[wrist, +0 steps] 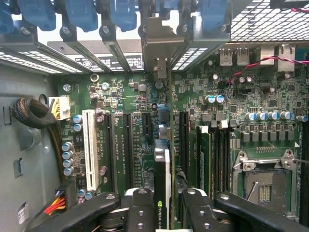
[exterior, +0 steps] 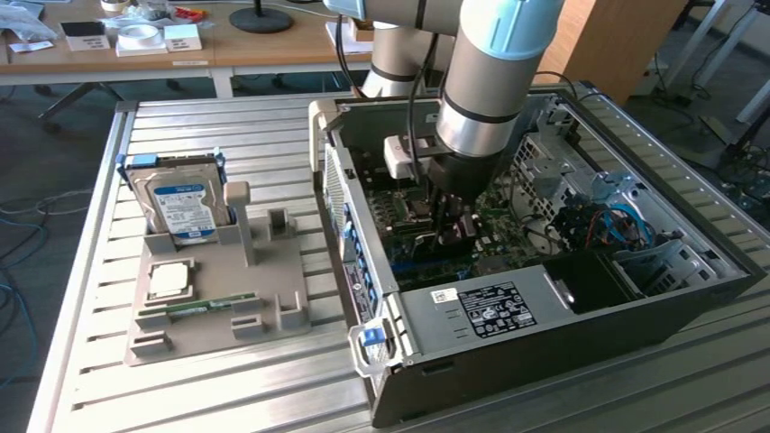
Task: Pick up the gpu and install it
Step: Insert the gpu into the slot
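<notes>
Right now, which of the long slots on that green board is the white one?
The white slot beside the small round capacitors, apart from the gpu held in the gripper; the other slots are black.

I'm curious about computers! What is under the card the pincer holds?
Under the gpu in the pincer lies the green motherboard with long slots. The part directly beneath is hidden.

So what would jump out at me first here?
The grey and blue robot arm reaching down into the open computer case, at the exterior view's right. Its black claw grips a thin dark gpu edge-on above the green motherboard. A silver hard drive stands in a grey holder at the exterior view's left.
</notes>
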Controlling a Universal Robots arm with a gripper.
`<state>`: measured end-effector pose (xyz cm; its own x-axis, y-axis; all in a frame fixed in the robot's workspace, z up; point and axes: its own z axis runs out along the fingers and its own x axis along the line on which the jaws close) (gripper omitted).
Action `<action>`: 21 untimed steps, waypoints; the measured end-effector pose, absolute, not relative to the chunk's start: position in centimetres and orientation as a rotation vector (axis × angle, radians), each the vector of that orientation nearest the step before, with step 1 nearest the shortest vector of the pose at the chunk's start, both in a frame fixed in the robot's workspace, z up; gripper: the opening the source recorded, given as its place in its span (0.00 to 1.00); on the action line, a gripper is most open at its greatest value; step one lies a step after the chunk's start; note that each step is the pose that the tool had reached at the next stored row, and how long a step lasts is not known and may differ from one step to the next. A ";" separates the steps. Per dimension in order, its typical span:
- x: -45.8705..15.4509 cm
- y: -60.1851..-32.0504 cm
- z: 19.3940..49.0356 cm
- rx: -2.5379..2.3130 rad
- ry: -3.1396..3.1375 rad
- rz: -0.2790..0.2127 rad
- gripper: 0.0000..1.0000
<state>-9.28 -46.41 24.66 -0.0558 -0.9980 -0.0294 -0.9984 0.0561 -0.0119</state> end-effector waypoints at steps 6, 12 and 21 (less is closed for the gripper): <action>-9.3 -46.4 24.7 -2.134 2.265 0.018 0.27; -9.3 -46.4 24.7 -2.133 2.266 0.018 0.27; -9.4 -46.4 24.6 -2.133 2.266 0.018 0.27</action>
<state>-9.39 -46.40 24.62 -0.0601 -0.9978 -0.0295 -0.9981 0.0605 -0.0120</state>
